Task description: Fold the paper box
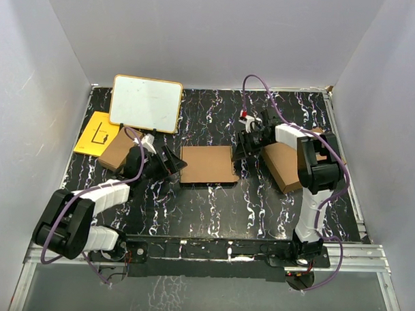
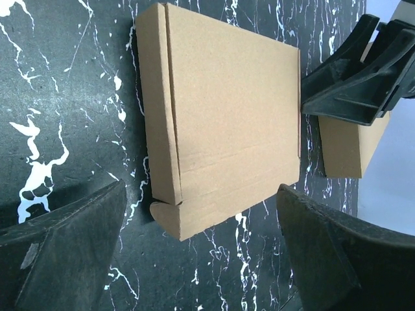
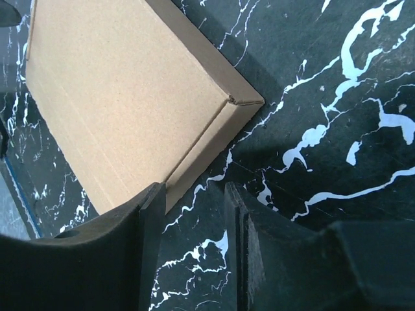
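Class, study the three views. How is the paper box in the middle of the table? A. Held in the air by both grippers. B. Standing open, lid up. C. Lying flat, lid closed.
C: the paper box lies flat and closed on the table, with neither the left gripper nor the right gripper clamping it.

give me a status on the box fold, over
Left pincer open beside the box. Right pincer open at its other side, empty. Box closed, lying flat. Nothing in the way.
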Tool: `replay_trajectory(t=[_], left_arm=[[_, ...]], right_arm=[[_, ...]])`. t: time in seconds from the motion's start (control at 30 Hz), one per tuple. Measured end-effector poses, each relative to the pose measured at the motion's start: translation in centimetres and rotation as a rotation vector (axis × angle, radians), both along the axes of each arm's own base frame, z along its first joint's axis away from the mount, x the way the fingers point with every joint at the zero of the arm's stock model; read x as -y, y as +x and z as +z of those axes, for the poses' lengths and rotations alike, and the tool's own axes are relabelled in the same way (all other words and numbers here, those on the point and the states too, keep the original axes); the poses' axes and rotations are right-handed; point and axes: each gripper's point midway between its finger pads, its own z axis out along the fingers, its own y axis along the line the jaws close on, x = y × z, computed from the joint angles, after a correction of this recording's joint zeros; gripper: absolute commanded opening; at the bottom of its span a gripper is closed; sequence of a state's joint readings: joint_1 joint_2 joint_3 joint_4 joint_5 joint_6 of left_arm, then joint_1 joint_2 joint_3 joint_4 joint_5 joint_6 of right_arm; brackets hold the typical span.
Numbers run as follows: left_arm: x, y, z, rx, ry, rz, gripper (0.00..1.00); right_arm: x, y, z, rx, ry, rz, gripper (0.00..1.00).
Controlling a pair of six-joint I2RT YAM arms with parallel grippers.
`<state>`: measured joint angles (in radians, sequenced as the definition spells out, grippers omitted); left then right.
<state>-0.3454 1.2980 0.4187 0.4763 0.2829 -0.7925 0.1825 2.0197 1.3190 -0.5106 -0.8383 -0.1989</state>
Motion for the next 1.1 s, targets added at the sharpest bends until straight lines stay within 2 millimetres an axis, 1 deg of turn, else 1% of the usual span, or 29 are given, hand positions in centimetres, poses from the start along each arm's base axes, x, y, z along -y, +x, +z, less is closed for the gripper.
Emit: replay_trajectory(t=[0.1,0.17,0.23,0.3,0.37,0.53,0.67,0.7,0.8,0.9,0.97,1.1], left_arm=[[0.1,0.0,-0.3,-0.011,-0.004,-0.005,0.97],[0.0,0.1,-0.6,-0.018,-0.006,-0.005,0.97],[0.0,0.1,-0.8,-0.025,-0.006,-0.005,0.97],[0.0,0.1,-1.1,-0.033,-0.007,-0.006,0.97],[0.0,0.0,-1.2,-0.042,-0.01,-0.007,0.97],[0.2,0.1,-1.0,-0.033,-0.022,-0.014,0.97],[0.3,0.1,-1.1,-0.037,-0.026,-0.016,0.97],[0.3,0.1,-1.1,-0.038,-0.026,-0.016,0.97],[0.3,0.2,-1.4,-0.047,-0.026,-0.015,0.97],[0.3,0.2,-1.9,-0.06,-0.022,-0.014,0.97],[0.4,0.3,-1.9,-0.064,-0.022,-0.015,0.97],[0.6,0.4,-2.1,-0.069,-0.027,-0.02,0.97]], right_arm=[[-0.1,0.1,0.3,-0.01,0.011,-0.005,0.35],[-0.1,0.2,0.3,-0.015,0.014,-0.01,0.34],[-0.2,0.2,0.2,-0.027,0.026,-0.012,0.36],[-0.1,0.1,0.2,-0.044,0.048,-0.013,0.42],[0.0,0.0,0.3,-0.063,0.076,-0.016,0.46],[-0.2,-0.2,0.9,-0.085,0.126,-0.01,0.46],[-0.5,-0.4,0.6,-0.106,0.14,-0.003,0.44],[-0.5,-0.5,0.3,-0.113,0.139,-0.003,0.42],[-0.8,-0.6,-0.3,-0.138,0.134,-0.006,0.3],[-0.9,-0.6,-0.1,-0.159,0.145,-0.011,0.19],[-1.0,-0.7,0.1,-0.168,0.147,-0.015,0.16],[-0.9,-0.4,0.2,-0.172,0.144,-0.026,0.13]])
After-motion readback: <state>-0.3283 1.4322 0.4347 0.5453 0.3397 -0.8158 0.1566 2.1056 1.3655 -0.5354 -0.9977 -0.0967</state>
